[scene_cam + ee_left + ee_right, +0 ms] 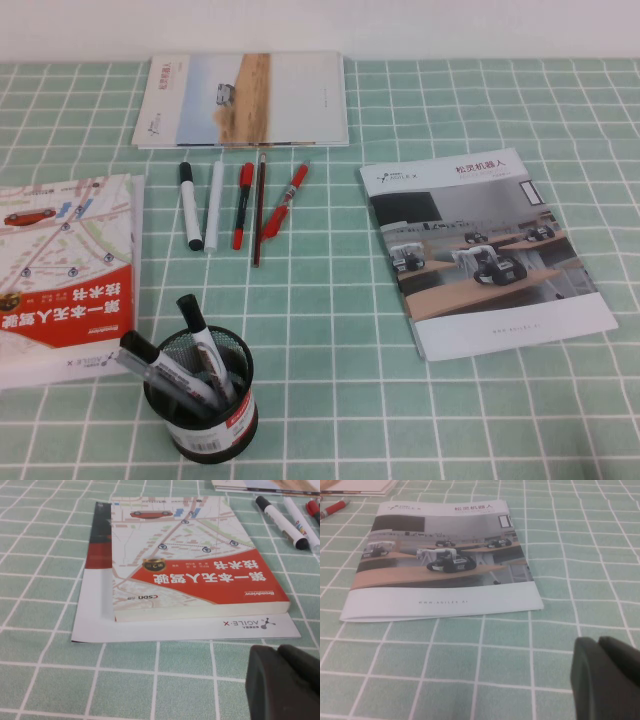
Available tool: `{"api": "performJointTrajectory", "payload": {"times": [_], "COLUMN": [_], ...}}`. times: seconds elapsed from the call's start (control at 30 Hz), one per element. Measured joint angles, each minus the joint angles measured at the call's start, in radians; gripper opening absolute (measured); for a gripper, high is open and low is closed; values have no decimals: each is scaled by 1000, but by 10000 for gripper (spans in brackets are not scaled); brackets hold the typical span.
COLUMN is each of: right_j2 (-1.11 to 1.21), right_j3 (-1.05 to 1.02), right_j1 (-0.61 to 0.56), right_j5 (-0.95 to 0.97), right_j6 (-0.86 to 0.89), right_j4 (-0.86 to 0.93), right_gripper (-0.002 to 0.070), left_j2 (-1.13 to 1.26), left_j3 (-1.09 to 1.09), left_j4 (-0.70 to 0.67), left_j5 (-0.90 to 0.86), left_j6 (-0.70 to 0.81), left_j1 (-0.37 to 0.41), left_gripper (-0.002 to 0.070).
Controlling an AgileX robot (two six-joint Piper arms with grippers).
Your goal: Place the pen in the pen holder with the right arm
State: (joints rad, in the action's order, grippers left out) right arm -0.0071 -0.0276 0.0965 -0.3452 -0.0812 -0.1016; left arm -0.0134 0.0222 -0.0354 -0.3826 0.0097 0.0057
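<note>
**Nothing picked up yet: reach for the pen to come**

Opening step, by the look of it: no approach begun, no arm anywhere in the high view. Spotting the pen (285, 200) flat on the checked tablecloth (330, 330), rightmost in a row of writing things at the far middle, tilted, with its lower tip close to the thin dark pencil (258, 208). Finding the pen holder (205, 405) upright at the near left, already stuffed with a few markers (175, 365), well apart from the pen.

Catching the right gripper (598, 647) only in its own wrist view, low over the cloth near the front edge of the robot brochure (490, 250), pads pressed together and pinching nothing. Catching the left gripper (277, 652) likewise low over the cloth, near the front edge of the red-and-white book (65, 270); also shut and holding nothing.

Calling next for opening up, swinging left and far across the brochure, then coming down astride the red barrel. Worth minding the pencil alongside: easy to nudge or grab both. After that, lifting, carrying near-left, tipping upright over a gap between the markers.
</note>
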Motion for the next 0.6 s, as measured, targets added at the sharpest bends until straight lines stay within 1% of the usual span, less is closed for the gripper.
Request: {"api": "performJointTrajectory", "payload": {"times": [0.43,0.6], "right_j2": [0,0], "right_j3": [0,0], "right_j1": [0,0], "right_j5": [0,0], "right_j6": [0,0], "right_j4": [0,-38], "right_gripper": [-20,-20], "left_j2": [0,0], "left_j3": [0,0], "left_j4": [0,0], "left_j5": [0,0], "left_j6": [0,0], "left_j1": [0,0], "left_gripper": [-4,-4]}}
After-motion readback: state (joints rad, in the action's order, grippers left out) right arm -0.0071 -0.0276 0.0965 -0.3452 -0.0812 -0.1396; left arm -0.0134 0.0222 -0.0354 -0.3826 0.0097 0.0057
